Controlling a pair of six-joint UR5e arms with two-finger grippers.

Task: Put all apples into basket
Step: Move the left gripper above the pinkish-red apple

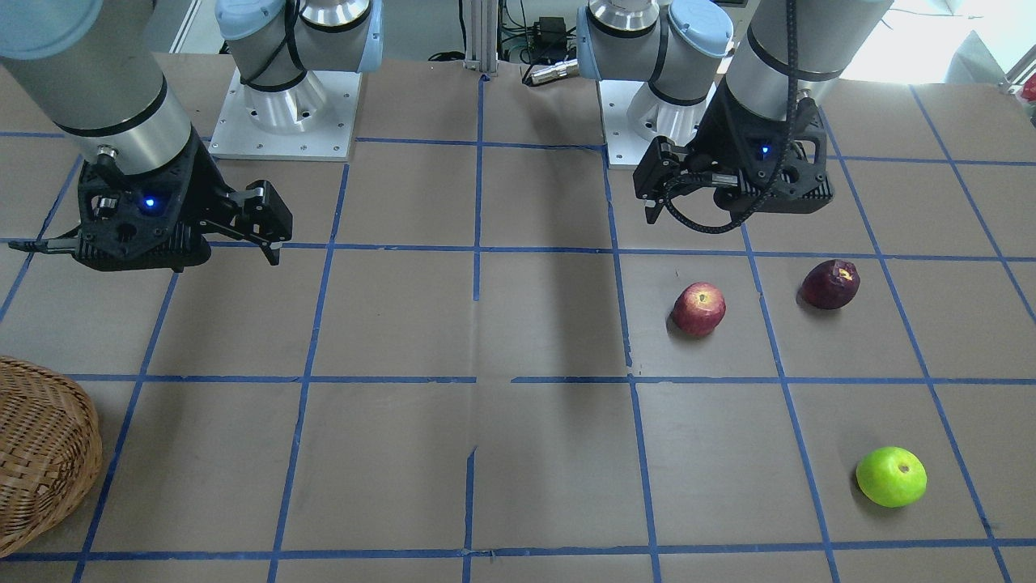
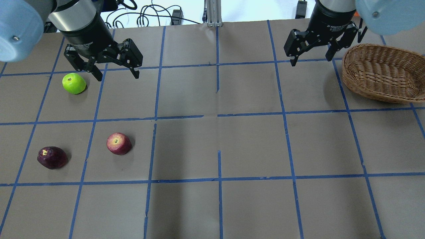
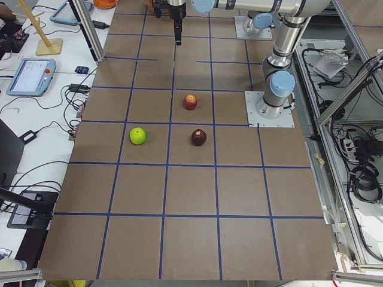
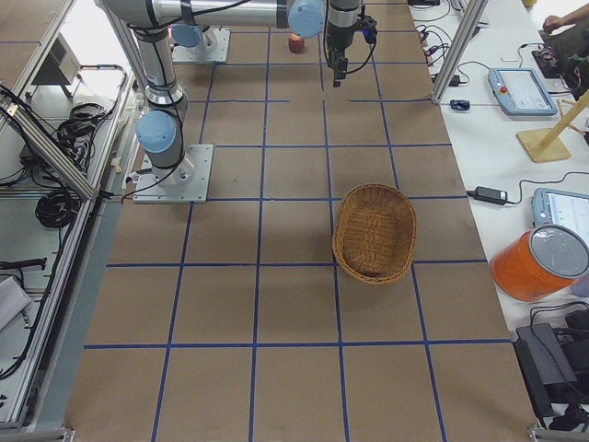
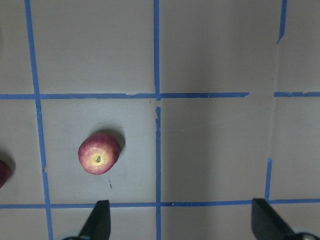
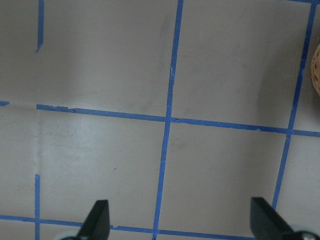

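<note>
Three apples lie on the table on my left side. The red apple [image 2: 118, 143] [image 1: 698, 308] shows in the left wrist view [image 5: 98, 153]. The maroon apple [image 2: 52, 157] [image 1: 830, 283] lies beside it. The green apple [image 2: 74, 83] [image 1: 891, 476] lies farther out. My left gripper [image 2: 118, 75] [image 5: 182, 222] is open and empty, hanging above the table to the right of the green apple. The wicker basket [image 2: 378, 73] [image 1: 48, 453] stands empty at the far right. My right gripper [image 2: 311, 60] [image 6: 182, 222] is open and empty, raised just left of the basket.
The table is brown paper with a blue tape grid [image 2: 217, 114]. The arm base plates [image 1: 283, 113] stand at the robot's edge. Beside the table's outer edge are a tablet [image 3: 31, 76], cables and an orange container [image 4: 538, 262].
</note>
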